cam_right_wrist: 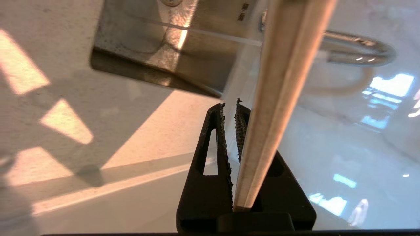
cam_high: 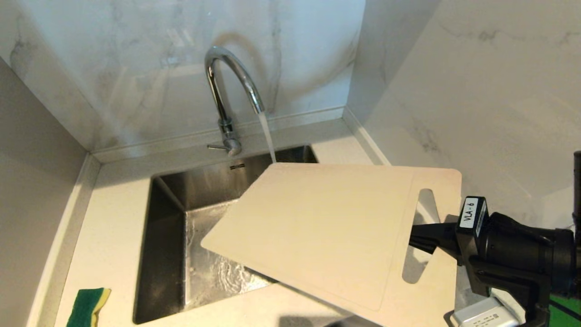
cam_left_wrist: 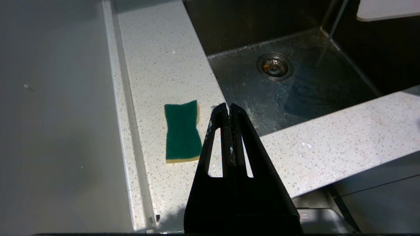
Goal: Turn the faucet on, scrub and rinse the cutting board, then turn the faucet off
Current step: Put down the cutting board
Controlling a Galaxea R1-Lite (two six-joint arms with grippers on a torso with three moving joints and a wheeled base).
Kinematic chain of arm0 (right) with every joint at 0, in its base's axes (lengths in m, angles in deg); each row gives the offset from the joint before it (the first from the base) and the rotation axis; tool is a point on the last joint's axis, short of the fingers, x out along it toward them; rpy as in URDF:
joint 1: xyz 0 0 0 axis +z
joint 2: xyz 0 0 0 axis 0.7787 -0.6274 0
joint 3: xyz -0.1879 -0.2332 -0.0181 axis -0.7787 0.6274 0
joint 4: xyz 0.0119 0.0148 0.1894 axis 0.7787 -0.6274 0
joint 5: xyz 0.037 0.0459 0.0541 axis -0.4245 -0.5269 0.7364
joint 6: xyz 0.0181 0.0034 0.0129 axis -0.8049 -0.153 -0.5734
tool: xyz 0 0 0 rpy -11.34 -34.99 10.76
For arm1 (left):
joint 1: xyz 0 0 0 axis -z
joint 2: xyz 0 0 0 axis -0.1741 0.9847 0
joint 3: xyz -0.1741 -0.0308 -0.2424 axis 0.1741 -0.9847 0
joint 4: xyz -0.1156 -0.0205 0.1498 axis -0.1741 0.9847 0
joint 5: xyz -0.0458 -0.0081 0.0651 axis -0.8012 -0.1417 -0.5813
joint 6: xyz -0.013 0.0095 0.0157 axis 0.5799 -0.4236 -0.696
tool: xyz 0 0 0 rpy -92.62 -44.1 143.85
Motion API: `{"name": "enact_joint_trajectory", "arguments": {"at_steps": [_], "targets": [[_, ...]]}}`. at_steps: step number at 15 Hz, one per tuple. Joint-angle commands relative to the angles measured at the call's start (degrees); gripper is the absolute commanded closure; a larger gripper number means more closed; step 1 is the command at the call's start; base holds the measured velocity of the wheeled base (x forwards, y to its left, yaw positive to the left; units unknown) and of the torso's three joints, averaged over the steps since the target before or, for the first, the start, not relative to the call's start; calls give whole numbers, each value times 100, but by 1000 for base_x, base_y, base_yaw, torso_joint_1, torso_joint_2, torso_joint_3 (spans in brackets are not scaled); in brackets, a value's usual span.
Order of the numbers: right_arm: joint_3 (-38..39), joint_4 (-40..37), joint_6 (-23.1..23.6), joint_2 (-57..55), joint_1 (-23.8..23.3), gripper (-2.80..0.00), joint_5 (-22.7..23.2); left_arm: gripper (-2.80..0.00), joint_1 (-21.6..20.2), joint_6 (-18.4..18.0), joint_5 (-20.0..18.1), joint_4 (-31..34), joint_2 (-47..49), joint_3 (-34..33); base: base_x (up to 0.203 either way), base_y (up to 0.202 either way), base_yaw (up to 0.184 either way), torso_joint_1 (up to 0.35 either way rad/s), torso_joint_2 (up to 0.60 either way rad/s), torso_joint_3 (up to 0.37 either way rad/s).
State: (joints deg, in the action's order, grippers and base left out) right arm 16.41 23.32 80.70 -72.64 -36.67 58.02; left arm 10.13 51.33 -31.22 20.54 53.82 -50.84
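Right gripper point(cam_high: 420, 238), clamped on the handle end of the cutting board point(cam_high: 317, 227), holds it tilted over the sink point(cam_high: 168, 213), far edge just under the faucet point(cam_high: 227, 86), whose water point(cam_high: 268, 136) runs behind it. Left gripper point(cam_left_wrist: 228, 108) hangs pressed together above the counter point(cam_left_wrist: 164, 59) near the sponge point(cam_left_wrist: 182, 131).

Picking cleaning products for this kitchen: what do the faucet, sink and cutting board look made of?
Faucet: chrome-plated metal, judging by its mirror-bright reflections. Sink: likely stainless steel, grey brushed walls with a dull sheen. Cutting board, clamped in the right gripper: probably plastic, matte cream, thin and smooth with a moulded slot.
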Motion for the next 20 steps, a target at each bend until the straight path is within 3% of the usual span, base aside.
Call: {"name": "enact_joint_trajectory", "arguments": {"at_steps": [1, 5, 10, 20], "targets": [[10, 11, -1, -149, 3, 0, -64, 0, -1, 1, 2, 0, 7, 0, 0, 0, 0, 0, 0, 0], [40, 16, -140, -223, 3, 0, -91, 0, -1, 1, 2, -7, 7, 0, 0, 0, 0, 0, 0, 0], [358, 582, -404, -253, 3, 0, -117, 0, -1, 1, 2, -8, 7, 0, 0, 0, 0, 0, 0, 0], [595, 582, -394, -183, -284, 0, -355, 0, -1, 1, 2, -8, 7, 0, 0, 0, 0, 0, 0, 0]]}}
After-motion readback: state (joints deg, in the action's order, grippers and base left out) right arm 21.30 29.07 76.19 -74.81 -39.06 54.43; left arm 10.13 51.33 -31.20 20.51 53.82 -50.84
